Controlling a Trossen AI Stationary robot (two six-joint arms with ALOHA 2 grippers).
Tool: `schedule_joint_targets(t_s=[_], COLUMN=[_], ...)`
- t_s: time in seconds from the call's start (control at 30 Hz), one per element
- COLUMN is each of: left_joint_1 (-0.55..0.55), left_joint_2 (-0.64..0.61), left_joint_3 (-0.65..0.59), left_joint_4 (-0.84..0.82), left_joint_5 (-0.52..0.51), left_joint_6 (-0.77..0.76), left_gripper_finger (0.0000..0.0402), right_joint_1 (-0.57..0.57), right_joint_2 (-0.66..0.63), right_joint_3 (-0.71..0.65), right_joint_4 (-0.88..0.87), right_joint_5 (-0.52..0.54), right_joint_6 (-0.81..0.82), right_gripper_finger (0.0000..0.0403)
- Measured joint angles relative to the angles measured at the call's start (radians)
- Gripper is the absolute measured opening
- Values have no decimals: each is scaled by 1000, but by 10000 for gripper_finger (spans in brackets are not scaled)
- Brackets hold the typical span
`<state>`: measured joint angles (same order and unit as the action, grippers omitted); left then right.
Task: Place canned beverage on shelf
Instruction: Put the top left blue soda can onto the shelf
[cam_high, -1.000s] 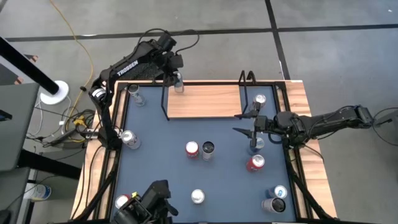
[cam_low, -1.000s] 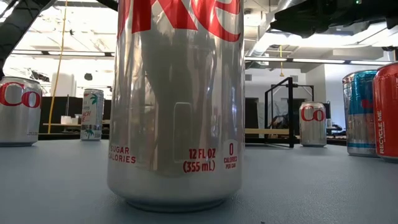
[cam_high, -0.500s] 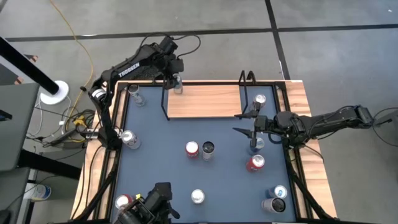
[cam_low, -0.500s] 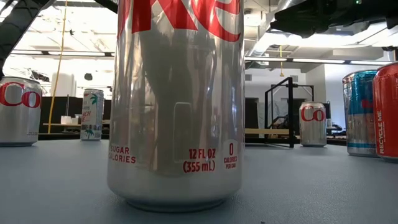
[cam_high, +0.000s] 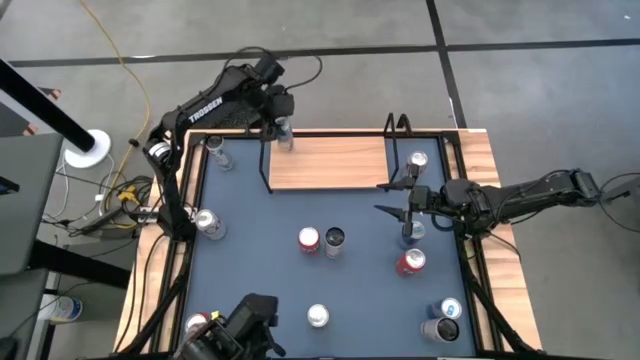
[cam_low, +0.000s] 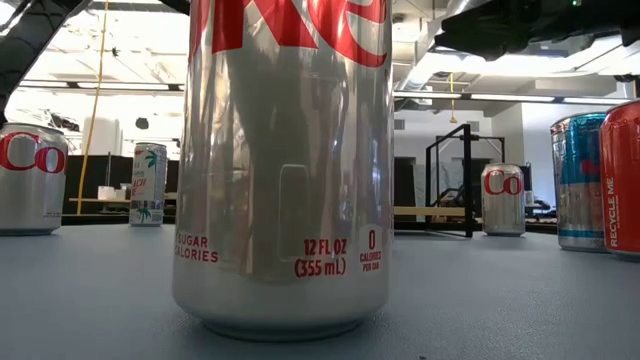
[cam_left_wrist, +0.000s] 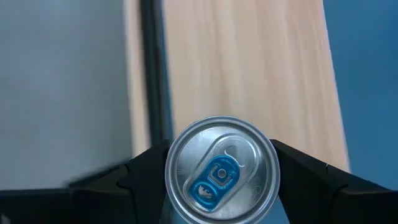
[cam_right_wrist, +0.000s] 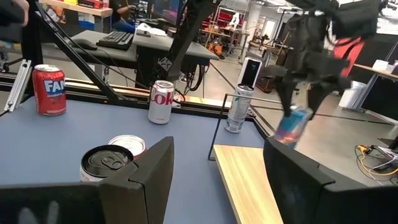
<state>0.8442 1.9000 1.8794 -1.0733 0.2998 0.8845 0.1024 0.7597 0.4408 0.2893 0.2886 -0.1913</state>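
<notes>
A slim can with a blue tab (cam_left_wrist: 222, 175) hangs over the far left corner of the shelf (cam_high: 335, 162), a light-wood board in a black rail frame. My left gripper (cam_high: 284, 128) is shut on this can. The right wrist view shows the can (cam_right_wrist: 291, 126) tilted and clear above the board (cam_right_wrist: 249, 174). My right gripper (cam_high: 388, 198) waits open and level by the shelf's right end, with nothing between its fingers (cam_right_wrist: 152, 171). My left gripper pinches the can's round side wall (cam_left_wrist: 166, 186) just below the top rim, one finger (cam_left_wrist: 140, 174) on each side. The fingers slant down from the table's far left. The can is lifted clear of the shelf and tilted.
Several other cans stand on the blue tabletop: one by the shelf's right rail (cam_high: 416, 161), a pair at the middle (cam_high: 309, 240), a red one at the right (cam_high: 411, 262), others along the left and near edges. A silver can (cam_low: 285, 170) fills the low view.
My left gripper has rolled a little about its own pointing line with the can still held, staying over the shelf's far left corner.
</notes>
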Motion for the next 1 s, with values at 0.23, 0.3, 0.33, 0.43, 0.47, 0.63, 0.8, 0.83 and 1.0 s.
schedule_joint_targets(t_s=[0.23, 0.3, 0.33, 0.43, 0.47, 0.63, 0.8, 0.83, 1.0], left_joint_1=[-2, -3, -4, -9, -14, -48, -83, -89, -118], left_joint_2=[1, 0, 0, 2, 2, 2, 1, 1, 1], left_joint_3=[22, 9, -1, -20, -25, -41, -41, -41, -41], left_joint_4=[-40, -42, -40, -57, -61, -61, -50, -40, -37], left_joint_5=[23, 29, 33, 58, 67, 54, 15, -4, -50], left_joint_6=[125, 126, 125, 112, 111, 143, 86, 59, 19], left_gripper_finger=[236, 236, 236, 236, 236, 236, 236, 237, 262], right_joint_1=[0, 0, 0, 0, 0, 0, 0, 0, 0], right_joint_2=[0, 0, 0, 0, 0, 0, 0, 0, 0], right_joint_3=[0, 0, 0, 0, 0, 0, 0, 0, 0], right_joint_4=[12, 12, 12, 12, 12, 12, 11, 11, 11], right_joint_5=[0, 0, 0, 0, 0, 1, 1, 1, 1], right_joint_6=[0, 0, 0, 0, 0, 0, 0, 0, 0], right_gripper_finger=[240, 240, 240, 240, 240, 240, 240, 240, 240])
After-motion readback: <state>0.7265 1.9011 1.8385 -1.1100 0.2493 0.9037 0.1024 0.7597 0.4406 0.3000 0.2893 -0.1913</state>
